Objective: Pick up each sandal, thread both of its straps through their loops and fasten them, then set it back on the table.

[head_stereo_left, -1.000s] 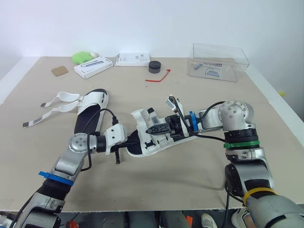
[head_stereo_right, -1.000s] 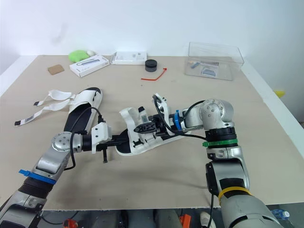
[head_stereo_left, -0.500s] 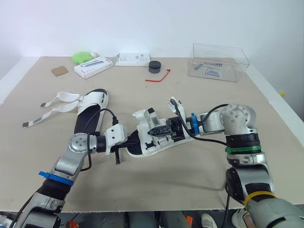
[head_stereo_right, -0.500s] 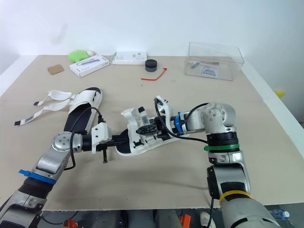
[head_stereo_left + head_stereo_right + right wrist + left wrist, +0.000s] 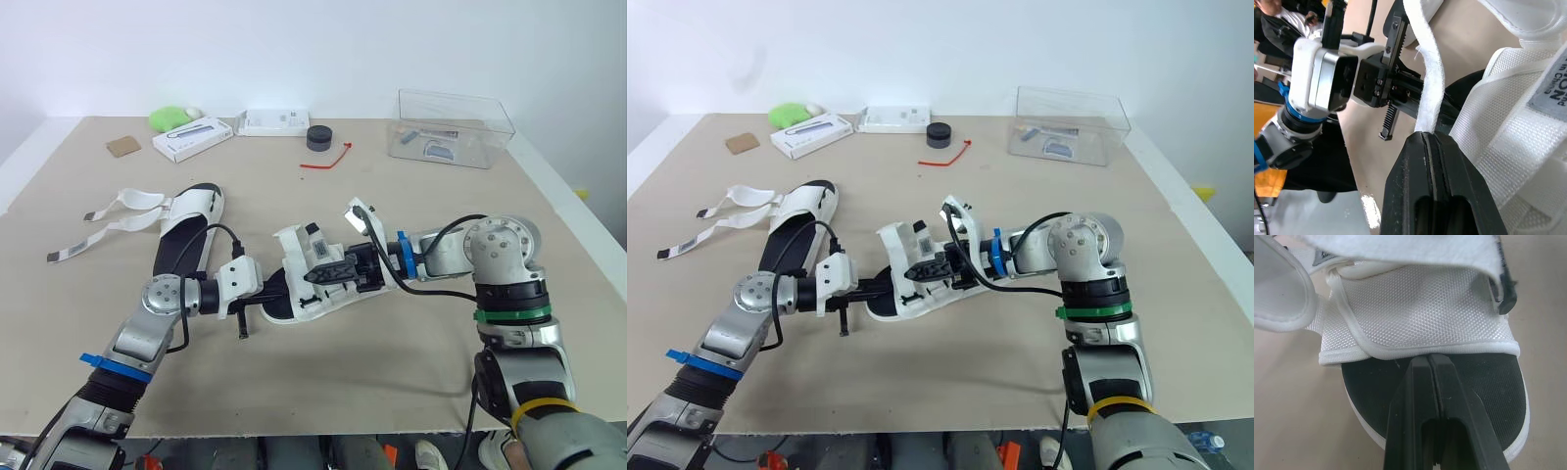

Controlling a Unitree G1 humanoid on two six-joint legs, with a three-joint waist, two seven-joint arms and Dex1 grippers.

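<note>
Big beige table, with two white sandals with black footbeds on it. The spare sandal lies flat on the robot's left, well apart from the action, its straps splayed out loose. The sandal being worked on sits mid-table between the two arms, one end tipped up a bit.

The left gripper has its fingers pressed tight together, tips on the black footbed just under the white mesh band. I honestly can't tell if it's pinching anything. The right gripper is clamped on a white strap that rises out of its tips.

My guess: the whole thing's light, with a fairly stiff sole and floppy straps. So steady it by the sole edge and pinch the strap near its free end, or it'll fold before reaching the loop.
</note>
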